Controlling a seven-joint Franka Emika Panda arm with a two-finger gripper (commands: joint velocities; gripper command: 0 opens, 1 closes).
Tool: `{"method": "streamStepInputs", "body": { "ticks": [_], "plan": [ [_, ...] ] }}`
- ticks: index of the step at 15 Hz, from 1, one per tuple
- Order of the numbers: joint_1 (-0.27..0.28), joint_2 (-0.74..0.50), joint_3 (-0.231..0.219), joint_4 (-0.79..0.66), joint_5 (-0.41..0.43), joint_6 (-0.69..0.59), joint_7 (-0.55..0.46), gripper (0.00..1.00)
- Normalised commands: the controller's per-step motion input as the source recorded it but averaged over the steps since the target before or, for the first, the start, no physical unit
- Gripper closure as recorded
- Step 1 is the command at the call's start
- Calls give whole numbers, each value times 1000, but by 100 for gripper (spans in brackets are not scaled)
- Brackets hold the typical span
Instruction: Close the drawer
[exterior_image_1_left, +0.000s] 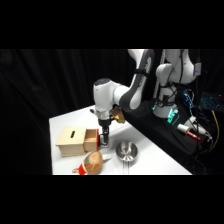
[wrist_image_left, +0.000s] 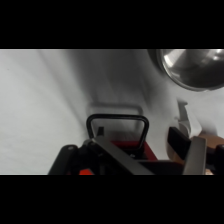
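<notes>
The drawer (exterior_image_1_left: 91, 140) is orange-brown and sticks out a little from the right end of a pale wooden box (exterior_image_1_left: 74, 141) with a slot in its top. My gripper (exterior_image_1_left: 104, 141) hangs straight down right at the drawer's front, at handle height. In the wrist view the drawer's black loop handle (wrist_image_left: 117, 121) stands just above my gripper's black linkage (wrist_image_left: 112, 159). A strip of the drawer's reddish front (wrist_image_left: 125, 147) shows behind it. Whether the gripper touches the handle cannot be made out.
A round steel bowl (exterior_image_1_left: 126, 151) (wrist_image_left: 192, 67) stands on the white table (exterior_image_1_left: 150, 155) just right of the gripper. An orange-green ball-like object (exterior_image_1_left: 93, 161) lies in front of the drawer near the table's front edge. A brass-coloured object (exterior_image_1_left: 119, 117) sits behind the gripper.
</notes>
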Motion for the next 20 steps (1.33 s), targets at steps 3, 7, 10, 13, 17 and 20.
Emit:
{"method": "streamStepInputs", "body": {
  "ticks": [3,7,10,13,17,20],
  "plan": [
    [3,185,-21,197,233,154,-156,0],
    [40,146,-47,178,151,122,-164,0],
    [27,145,-58,223,128,52,-202,0],
    [-6,135,-58,287,123,-38,-221,0],
    [8,113,-79,317,82,-95,-197,0],
    [27,134,-96,379,27,-179,-168,0]
  ]
}}
